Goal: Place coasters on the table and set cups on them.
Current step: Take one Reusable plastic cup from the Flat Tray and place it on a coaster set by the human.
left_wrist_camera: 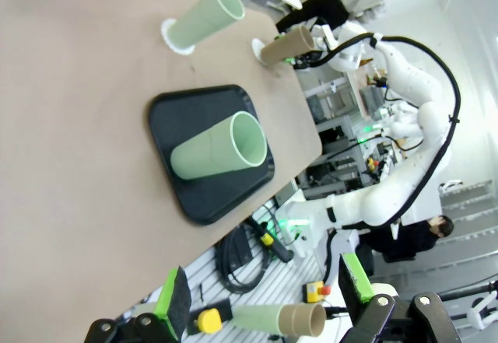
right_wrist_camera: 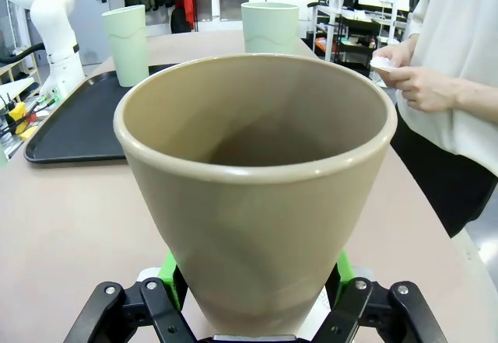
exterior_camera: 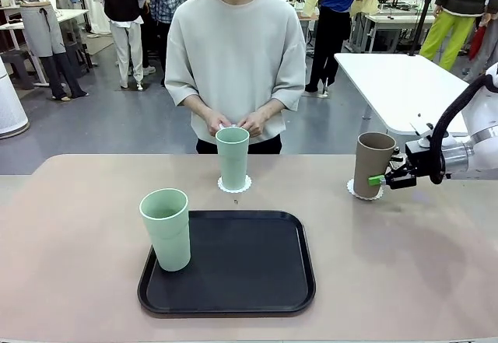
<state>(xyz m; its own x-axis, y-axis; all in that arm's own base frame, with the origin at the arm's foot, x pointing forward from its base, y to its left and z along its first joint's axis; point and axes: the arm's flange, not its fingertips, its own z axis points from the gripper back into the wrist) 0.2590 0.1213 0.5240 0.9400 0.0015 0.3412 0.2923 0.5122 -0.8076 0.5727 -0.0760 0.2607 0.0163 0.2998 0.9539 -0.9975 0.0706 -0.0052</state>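
One brown cup (right_wrist_camera: 253,195) fills right jaws (coaster (exterior_camera: 356,194) beneath, front view); left jaws wide.

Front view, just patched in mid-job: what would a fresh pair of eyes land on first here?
The right gripper clamps the brown cup low down, over a white coaster at the far right of the table. At the far middle a pale green cup stands on its own coaster before the person, whose hands hold something small and white. A second green cup stands on the left side of the black tray.
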